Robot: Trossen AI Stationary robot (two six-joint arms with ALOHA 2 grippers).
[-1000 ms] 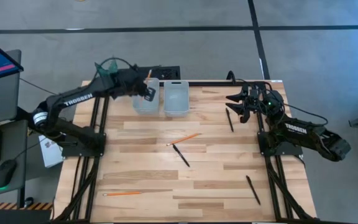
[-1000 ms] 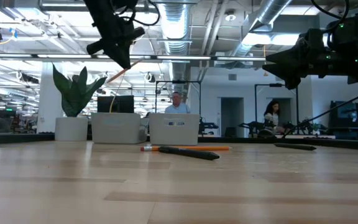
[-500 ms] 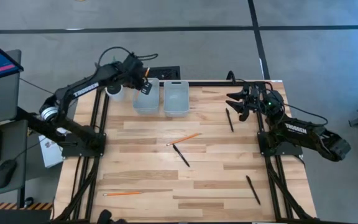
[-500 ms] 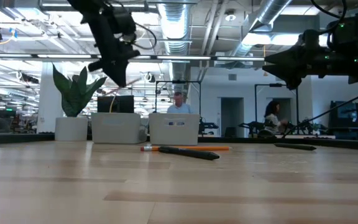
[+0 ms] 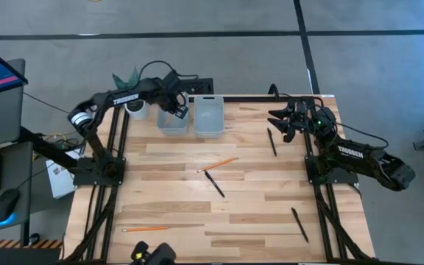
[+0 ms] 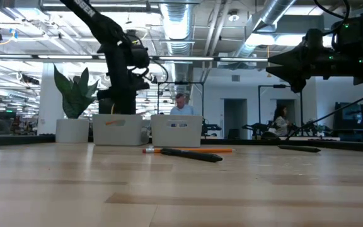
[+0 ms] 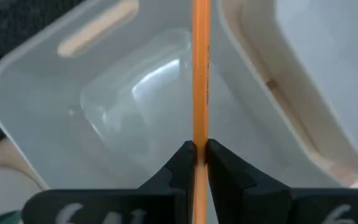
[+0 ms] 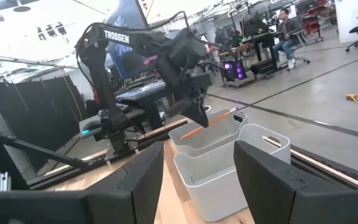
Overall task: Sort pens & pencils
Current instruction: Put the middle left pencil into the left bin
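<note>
So the left gripper (image 7: 197,155) is over the left bin (image 5: 172,120) of two clear plastic bins at the far edge of the wooden surface (image 5: 256,213), and its fingers (image 7: 180,163) are pinched tight on an orange pencil (image 7: 200,74). In the left wrist view the pencil runs straight out past the fingertips with the bin's inside right behind it. From the right wrist view you can see that pencil (image 8: 207,124) slanting down at the bin's rim. The right bin (image 5: 208,116) sits just beside the left one, touching or nearly so.

Count on the surface: two more orange pencils and three black pens. One loose pencil (image 5: 218,164) lies near the middle, and the middle pen (image 5: 214,183) is right next to it, their ends almost meeting. The other loose pencil (image 5: 145,229) is down by the near left edge. A second pen (image 5: 271,142) is on the right side, just off the right gripper (image 5: 279,121), and the third pen (image 5: 299,224) is near the right near corner, well apart from everything else.

The right gripper hovers above the far right part of the surface with its fingers (image 8: 140,180) about half open, holding nothing.

A potted plant (image 6: 74,101) stands beside the bins in the low view, and people sit in the room behind.
</note>
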